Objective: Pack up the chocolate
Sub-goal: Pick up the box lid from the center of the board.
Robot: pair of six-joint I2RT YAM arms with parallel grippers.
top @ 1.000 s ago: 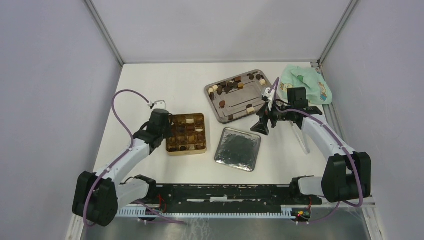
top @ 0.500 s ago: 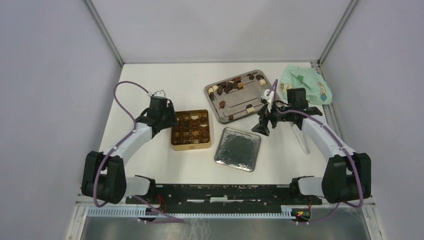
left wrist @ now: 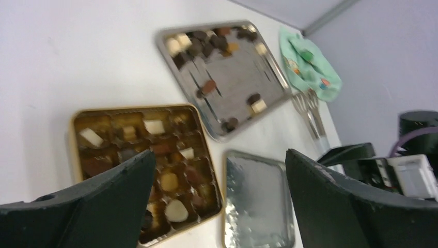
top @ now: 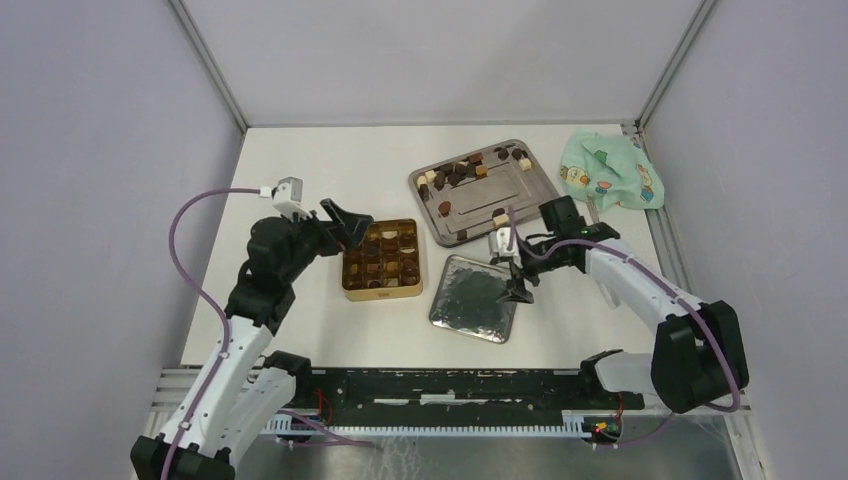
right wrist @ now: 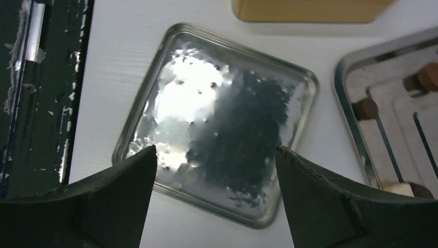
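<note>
Chocolate (top: 470,170) pieces, dark, light brown and white, lie scattered on a silver tray (top: 520,195) at the back. More chocolate (left wrist: 155,126) fills many cells of the gold gridded tin (top: 378,294). My left gripper (top: 348,222) hovers raised over the tin's left side, wide open and empty; in its wrist view the left gripper (left wrist: 219,154) frames the tin's (left wrist: 72,134) near corner. My right gripper (top: 515,280) is open just above the square silver lid (top: 470,300), and the right gripper (right wrist: 215,150) holds nothing over that lid (right wrist: 227,129).
A green patterned cloth (top: 605,170) lies at the back right corner. Silver tongs (left wrist: 310,111) rest on the table right of the tray, under my right arm in the top view. The tray's rim (right wrist: 356,139) and a brown piece (right wrist: 365,108) sit behind the lid.
My left gripper went from shut to wide open and rose off the tin as the arm lifted. My right gripper swung from the tray's edge down over the silver lid.
</note>
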